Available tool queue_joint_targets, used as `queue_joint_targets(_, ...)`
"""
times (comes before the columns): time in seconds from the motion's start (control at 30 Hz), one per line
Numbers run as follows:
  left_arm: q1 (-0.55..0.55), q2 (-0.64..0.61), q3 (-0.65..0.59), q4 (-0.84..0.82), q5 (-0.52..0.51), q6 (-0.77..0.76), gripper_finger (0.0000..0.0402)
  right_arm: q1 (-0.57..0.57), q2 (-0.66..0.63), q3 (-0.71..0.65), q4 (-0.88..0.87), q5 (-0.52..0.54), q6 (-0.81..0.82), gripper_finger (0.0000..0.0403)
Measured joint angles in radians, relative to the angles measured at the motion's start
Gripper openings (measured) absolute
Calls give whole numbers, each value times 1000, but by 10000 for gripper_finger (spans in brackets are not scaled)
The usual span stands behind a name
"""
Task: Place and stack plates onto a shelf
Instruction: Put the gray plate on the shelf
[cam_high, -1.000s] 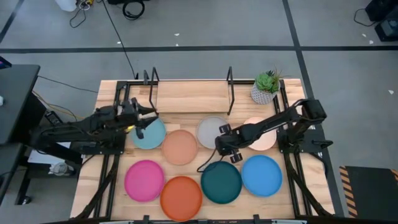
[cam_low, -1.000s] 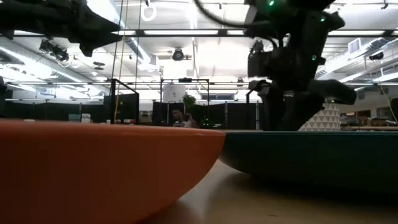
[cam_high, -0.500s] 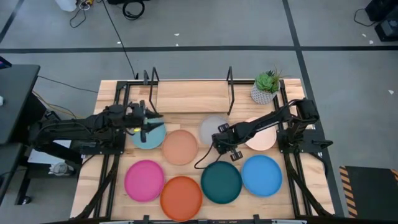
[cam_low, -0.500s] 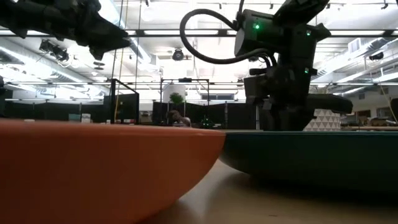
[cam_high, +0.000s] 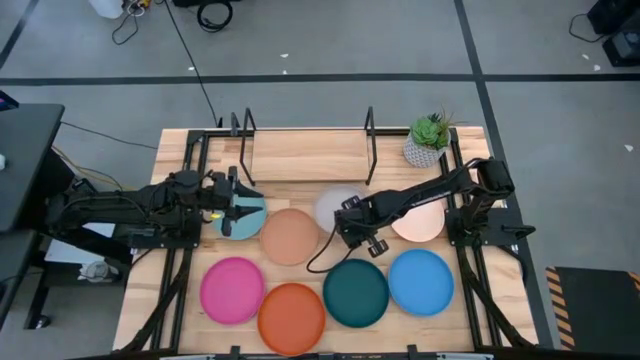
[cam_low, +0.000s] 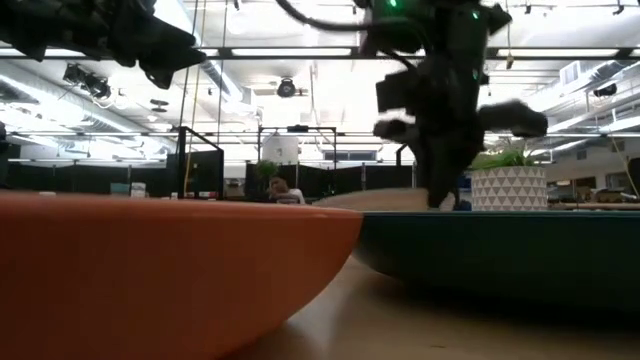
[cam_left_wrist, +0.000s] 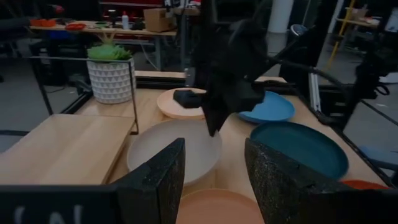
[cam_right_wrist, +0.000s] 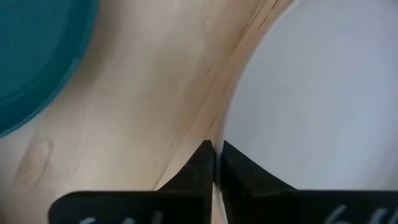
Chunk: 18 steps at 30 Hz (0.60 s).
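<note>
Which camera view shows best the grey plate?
The left wrist view: the grey plate lies almost whole there, one edge raised, with the right pincer at its rim. The high view has the arm across it. The right wrist view shows only its edge. The low view barely shows it.

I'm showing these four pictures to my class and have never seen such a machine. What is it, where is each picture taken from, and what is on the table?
It is a robot with two dark arms at a wooden table. One camera looks straight down, one sits at table height, one rides on each wrist. Eight coloured plates lie below a small wooden shelf, beside a potted plant. The right gripper has its fingertips almost together at the grey plate's rim; whether it grips is unclear. The left gripper is open over the light blue plate, holding nothing.
</note>
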Motion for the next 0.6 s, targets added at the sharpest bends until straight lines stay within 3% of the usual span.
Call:
queue_joint_targets(0.27,0,0,0,-1,0,-27,173,-22,0,127,-62,34,-101,20)
queue_joint_targets(0.6,0,0,0,-12,0,-27,173,-298,2,129,74,49,-127,21)
